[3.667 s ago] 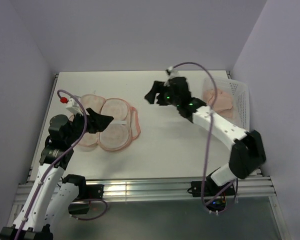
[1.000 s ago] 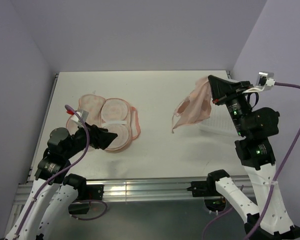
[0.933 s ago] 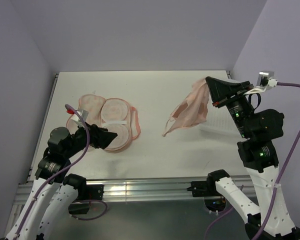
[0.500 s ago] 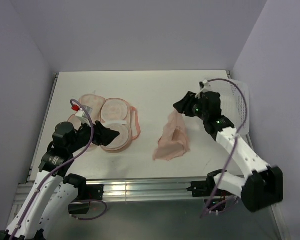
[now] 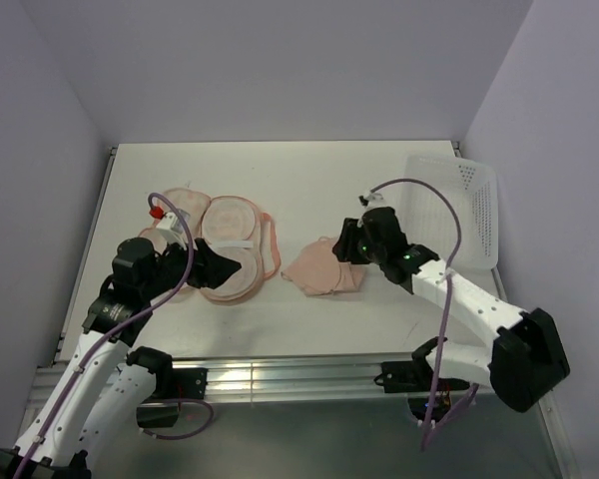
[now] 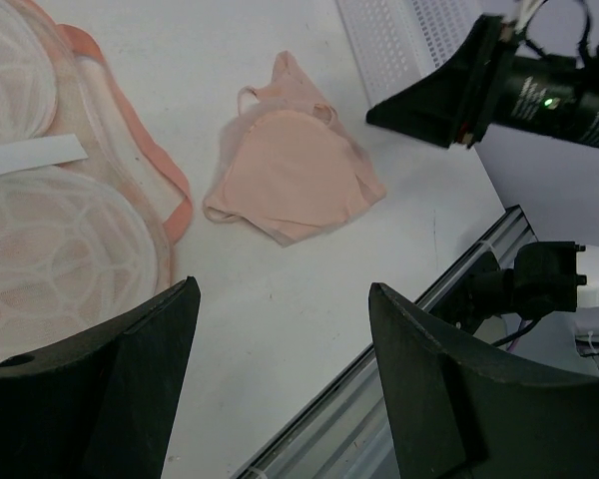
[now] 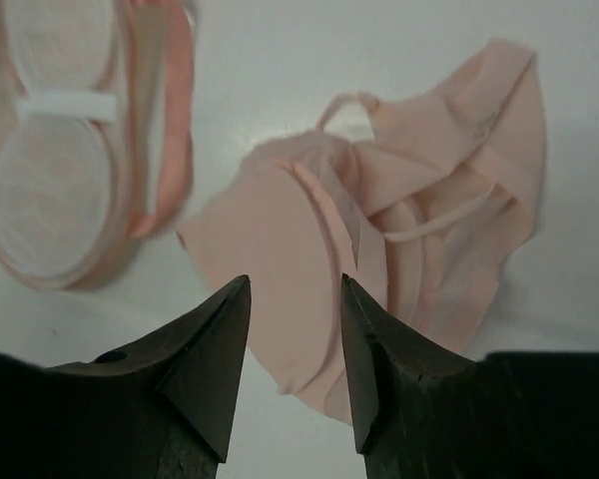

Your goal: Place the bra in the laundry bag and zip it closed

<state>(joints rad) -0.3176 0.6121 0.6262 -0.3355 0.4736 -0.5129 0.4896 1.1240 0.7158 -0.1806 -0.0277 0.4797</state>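
The pale peach bra (image 5: 321, 270) lies crumpled on the table's middle, folded with straps loose; it also shows in the left wrist view (image 6: 294, 177) and the right wrist view (image 7: 399, 239). The laundry bag (image 5: 220, 242) lies open like a clamshell to its left, whitish lining up, pink trim round it (image 6: 50, 230) (image 7: 65, 170). My right gripper (image 5: 343, 245) is open and empty just above the bra's right side (image 7: 295, 284). My left gripper (image 5: 220, 267) is open and empty over the bag's near right edge (image 6: 280, 294).
A white perforated basket (image 5: 457, 208) stands at the right edge of the table, behind the right arm; its corner shows in the left wrist view (image 6: 404, 40). The table's near metal rail (image 5: 280, 374) runs along the front.
My right gripper carried the bra out of the basket, swung it left and down, laid it on the table and let go. The left arm shifted slightly forward.
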